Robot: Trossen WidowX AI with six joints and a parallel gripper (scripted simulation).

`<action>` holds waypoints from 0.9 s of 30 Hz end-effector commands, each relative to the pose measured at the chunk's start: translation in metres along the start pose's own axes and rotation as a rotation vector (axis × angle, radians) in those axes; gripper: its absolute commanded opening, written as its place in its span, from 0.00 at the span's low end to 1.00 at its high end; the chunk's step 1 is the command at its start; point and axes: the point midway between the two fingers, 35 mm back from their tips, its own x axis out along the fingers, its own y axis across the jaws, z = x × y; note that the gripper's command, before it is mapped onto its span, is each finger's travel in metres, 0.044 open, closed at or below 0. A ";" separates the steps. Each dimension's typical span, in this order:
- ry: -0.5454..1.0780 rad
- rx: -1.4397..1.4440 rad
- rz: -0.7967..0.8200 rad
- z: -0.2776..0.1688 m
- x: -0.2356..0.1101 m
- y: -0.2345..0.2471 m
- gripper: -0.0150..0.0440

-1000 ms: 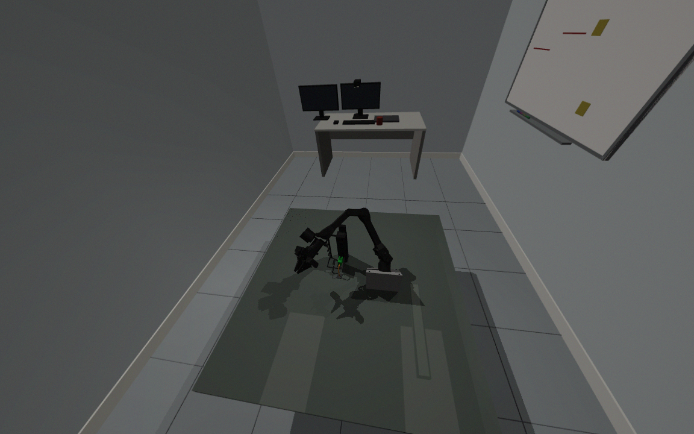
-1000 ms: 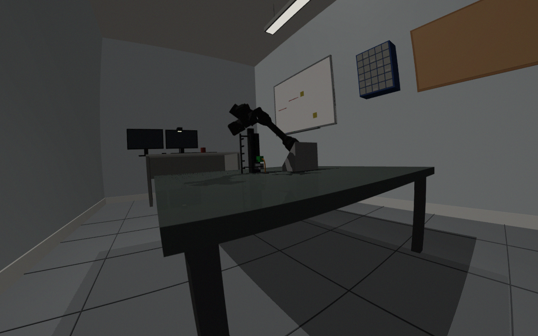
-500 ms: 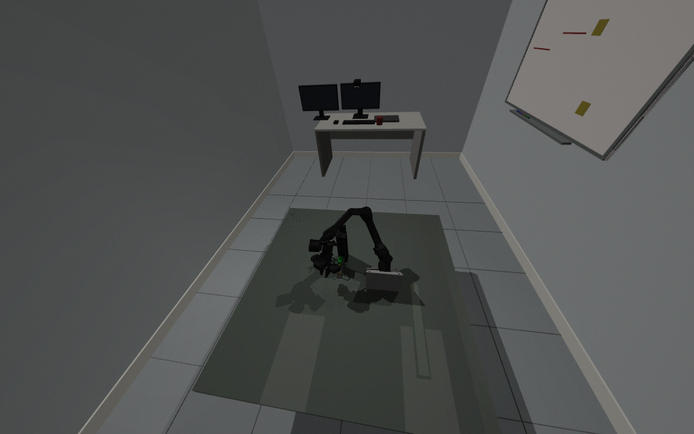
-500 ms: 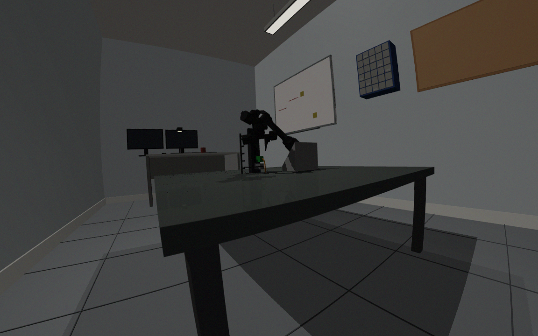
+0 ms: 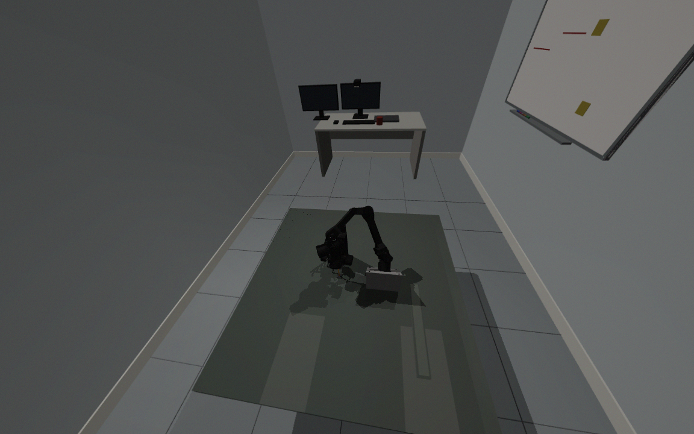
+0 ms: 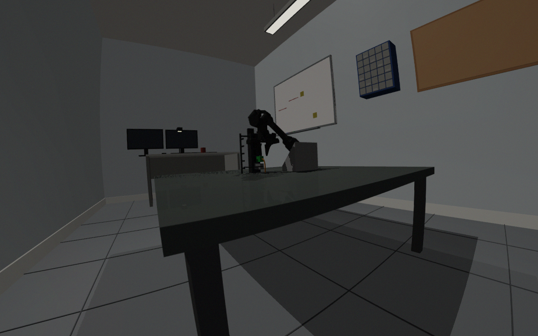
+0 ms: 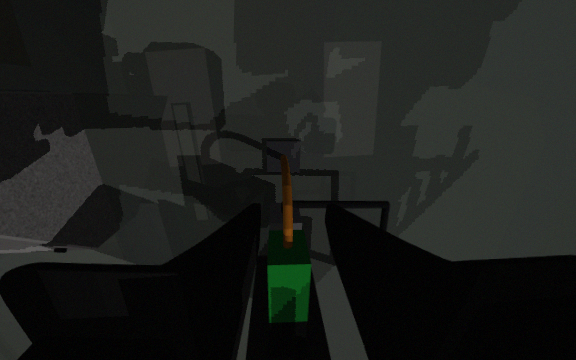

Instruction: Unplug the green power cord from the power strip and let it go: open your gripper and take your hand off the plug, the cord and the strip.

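In the wrist view, the gripper pointed down at the green plug, with one dark finger on each side of it. The jaws stood partly open. A gap showed between each finger and the plug's side faces, so nothing was gripped. An orange cord rose from the plug's top face and curved away to a dark block beyond; whether that block belonged to the power strip could not be told.

In the exterior view, the near edge and near corner of the table lay well apart from the work area, leaving broad bare surface on that side. The plug sat low against the upright black power strip, toward the far left part of the table. The arm bent over it from its grey base, which stood just beside the strip, nearer the far edge.

The top view showed wide margins to both side edges of the table.
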 end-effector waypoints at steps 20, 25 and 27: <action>0.023 -0.030 -0.005 -0.025 -0.002 0.000 0.53; 0.023 -0.030 -0.005 -0.033 -0.002 0.000 0.53; 0.024 -0.030 -0.005 -0.036 -0.002 0.000 0.53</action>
